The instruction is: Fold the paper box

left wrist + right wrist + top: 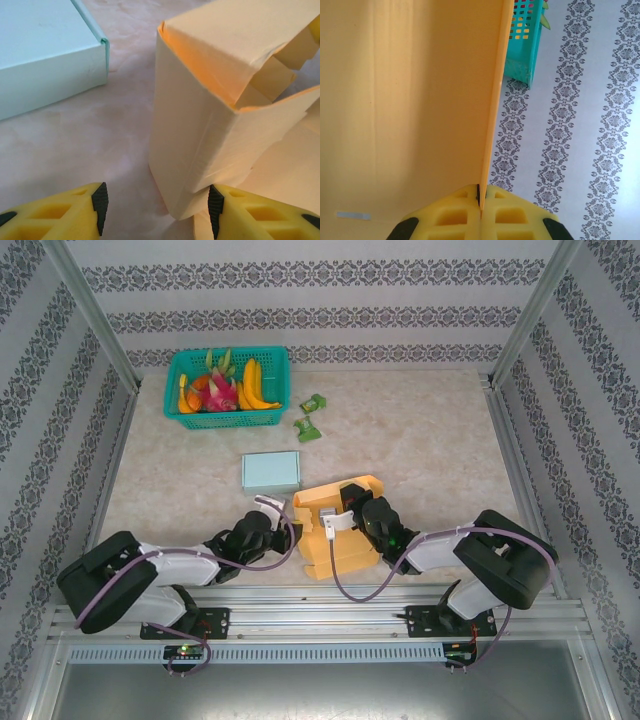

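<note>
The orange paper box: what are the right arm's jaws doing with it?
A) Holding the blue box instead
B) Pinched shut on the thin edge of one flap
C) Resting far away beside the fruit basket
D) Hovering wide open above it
B: in the right wrist view the yellow right jaws meet tightly on the edge of the orange box's flap.

A half-folded orange paper box [345, 545] sits near-centre on the worktop [430, 450], the right claw [335, 521] at its top, the left claw [270, 507] just left of it. Beyond lies a pale blue box [270, 471]; far left, a teal fruit basket [226, 421].
</note>
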Robot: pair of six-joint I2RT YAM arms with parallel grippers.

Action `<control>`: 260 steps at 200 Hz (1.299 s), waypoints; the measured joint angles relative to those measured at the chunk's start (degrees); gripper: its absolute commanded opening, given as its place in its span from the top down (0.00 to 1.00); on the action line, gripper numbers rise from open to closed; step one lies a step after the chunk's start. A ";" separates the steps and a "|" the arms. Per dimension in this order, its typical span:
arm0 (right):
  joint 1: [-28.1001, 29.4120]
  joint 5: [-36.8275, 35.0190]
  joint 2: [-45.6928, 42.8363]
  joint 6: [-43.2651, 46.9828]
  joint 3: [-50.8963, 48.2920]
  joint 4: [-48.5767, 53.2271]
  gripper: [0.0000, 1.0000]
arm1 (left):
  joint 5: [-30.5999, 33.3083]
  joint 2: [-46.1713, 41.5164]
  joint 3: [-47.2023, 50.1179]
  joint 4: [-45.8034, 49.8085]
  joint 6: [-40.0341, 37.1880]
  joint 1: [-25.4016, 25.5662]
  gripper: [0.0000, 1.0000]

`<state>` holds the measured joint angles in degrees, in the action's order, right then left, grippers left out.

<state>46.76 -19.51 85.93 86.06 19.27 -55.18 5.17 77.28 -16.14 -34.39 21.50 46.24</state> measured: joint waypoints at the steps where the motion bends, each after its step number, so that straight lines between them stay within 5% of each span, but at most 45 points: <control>1: 0.00 0.02 0.00 -0.02 0.00 -0.04 1.00 | 0.00 0.04 -0.02 0.00 0.00 0.02 0.42; 68: 0.00 -0.02 0.00 -0.20 -0.07 -0.37 1.00 | 4.79 4.04 -4.74 -0.96 1.46 4.37 0.42; 260: 0.02 0.11 -0.74 -2.16 -0.57 -0.31 1.00 | 24.52 15.26 -13.53 3.08 1.64 6.23 0.47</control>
<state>46.78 -19.40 85.19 83.90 18.70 -55.48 29.69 92.53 -29.67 -31.31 23.14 52.47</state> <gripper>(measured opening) 0.039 0.534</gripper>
